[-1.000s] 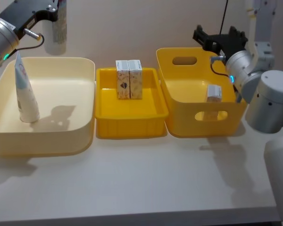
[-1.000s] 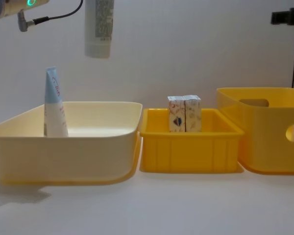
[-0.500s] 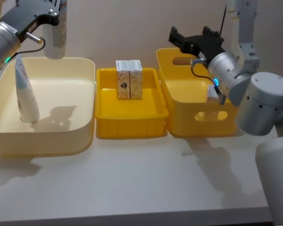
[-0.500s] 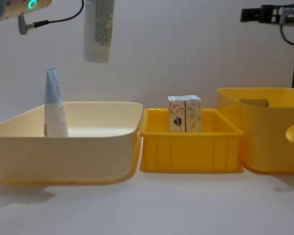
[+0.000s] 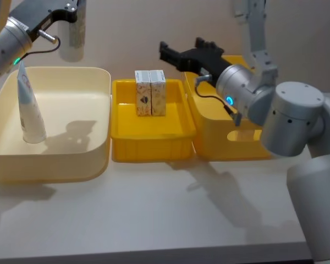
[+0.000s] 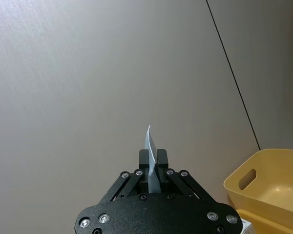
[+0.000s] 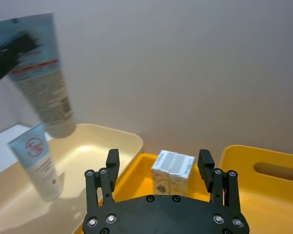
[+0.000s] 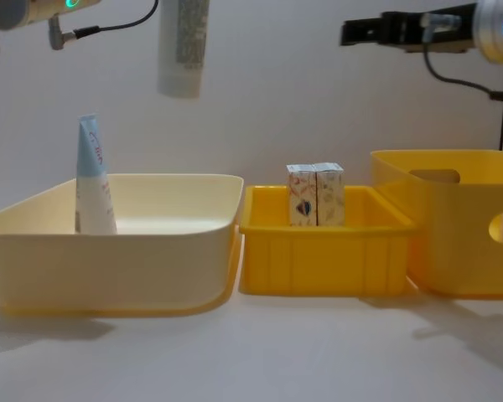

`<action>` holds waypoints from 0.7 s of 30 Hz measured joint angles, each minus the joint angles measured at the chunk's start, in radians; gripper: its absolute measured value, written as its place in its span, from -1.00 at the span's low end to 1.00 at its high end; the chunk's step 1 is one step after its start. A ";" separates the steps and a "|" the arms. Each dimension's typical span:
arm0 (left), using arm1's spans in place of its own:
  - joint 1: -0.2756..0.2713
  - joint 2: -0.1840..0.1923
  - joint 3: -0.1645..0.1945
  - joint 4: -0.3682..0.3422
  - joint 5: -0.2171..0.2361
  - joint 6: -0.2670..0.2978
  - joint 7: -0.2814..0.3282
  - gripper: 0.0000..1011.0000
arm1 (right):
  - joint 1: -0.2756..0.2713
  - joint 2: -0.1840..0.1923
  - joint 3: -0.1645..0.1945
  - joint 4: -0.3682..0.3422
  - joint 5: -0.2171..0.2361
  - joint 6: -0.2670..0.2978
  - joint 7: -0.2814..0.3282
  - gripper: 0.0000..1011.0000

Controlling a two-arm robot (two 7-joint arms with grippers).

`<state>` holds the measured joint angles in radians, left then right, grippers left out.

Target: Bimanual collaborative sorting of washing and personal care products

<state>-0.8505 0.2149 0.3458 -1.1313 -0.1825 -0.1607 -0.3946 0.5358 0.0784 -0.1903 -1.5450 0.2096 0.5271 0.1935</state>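
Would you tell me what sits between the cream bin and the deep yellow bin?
A shallow yellow tray, holding two small boxes upright side by side, sits between the cream bin and the deep yellow bin, as the head view shows.

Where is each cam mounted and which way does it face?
Head: high, looking down into cream bin, yellow tray, yellow basket; right arm at right.
Chest: low, level across table, bins side-on; right claw above.
Left wrist: faces wall; left claw shut on held tube.
Right wrist: faces two boxes; right claw open.
Head and chest share the standing tube.
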 joint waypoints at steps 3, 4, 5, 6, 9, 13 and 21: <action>-0.015 -0.006 0.003 0.021 0.001 -0.012 -0.014 -0.81 | 0.011 0.005 -0.021 0.008 0.008 0.012 0.030 0.98; -0.023 -0.010 0.006 0.031 0.002 -0.017 -0.020 -0.82 | 0.017 0.006 -0.035 0.013 0.010 0.018 0.045 0.98; -0.026 -0.011 0.006 0.035 0.002 -0.021 -0.024 -0.82 | 0.020 0.007 -0.041 0.016 0.011 0.020 0.052 0.98; -0.031 -0.013 0.008 0.043 0.002 -0.025 -0.031 -0.82 | 0.026 0.008 -0.052 0.022 0.014 0.025 0.068 0.98; -0.038 -0.017 0.011 0.052 0.000 -0.031 -0.040 -0.82 | 0.039 0.010 -0.075 0.033 0.015 0.029 0.088 0.98; -0.042 -0.022 0.015 0.057 -0.012 -0.037 -0.062 -0.82 | 0.059 0.009 -0.112 0.057 0.016 0.032 0.123 0.98; -0.019 -0.023 0.022 0.023 -0.037 -0.027 -0.089 -0.82 | 0.116 -0.020 -0.213 0.136 -0.006 0.010 0.174 0.98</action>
<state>-0.8697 0.1922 0.3683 -1.1078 -0.2194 -0.1880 -0.4832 0.6517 0.0585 -0.4035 -1.4094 0.2037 0.5369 0.3674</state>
